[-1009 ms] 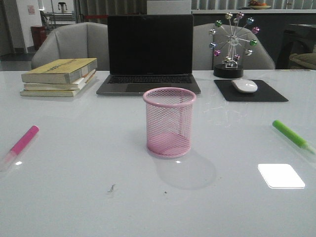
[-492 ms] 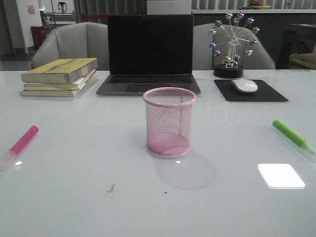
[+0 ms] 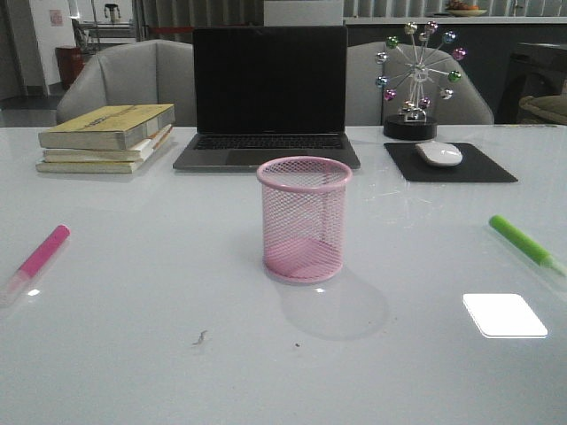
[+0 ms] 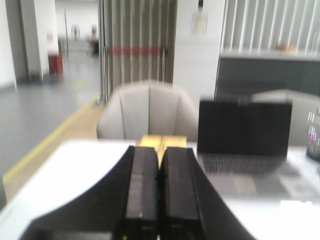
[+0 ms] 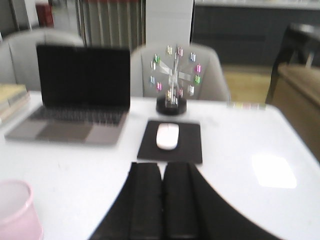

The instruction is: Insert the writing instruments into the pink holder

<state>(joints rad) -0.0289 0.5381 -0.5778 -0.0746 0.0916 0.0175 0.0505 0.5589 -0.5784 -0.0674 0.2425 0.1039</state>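
Cup: I see the pink mesh cup (image 3: 304, 219) upright and empty at mid-surface, just in front of the laptop (image 3: 268, 96); it is my landmark for everything else.
Markers: the pink marker (image 3: 38, 258) lies flat, well to the left of the cup; the green marker (image 3: 524, 243) lies flat, well to the right. Both are apart from everything else, neither touched.
Left jaws: the left gripper (image 4: 159, 190) has its pads pressed together, holding nothing, looking over the books (image 3: 108, 137).
Right jaws: the right gripper (image 5: 161, 200) is likewise closed and empty, aimed past the mouse (image 5: 167, 135) on its mat.
Step in hand: I judge the task not begun. I would spread the jaws first, come down across a marker's barrel near its middle, then lift it tip-down over the cup's rim.
Room: the white surface (image 3: 142, 336) is bare all around the cup, so either arm has free approach.
Edges: each marker lies near its side edge of the front view; a nudge could roll it outward.
Risk: the light cup may tip if a marker strikes its rim.
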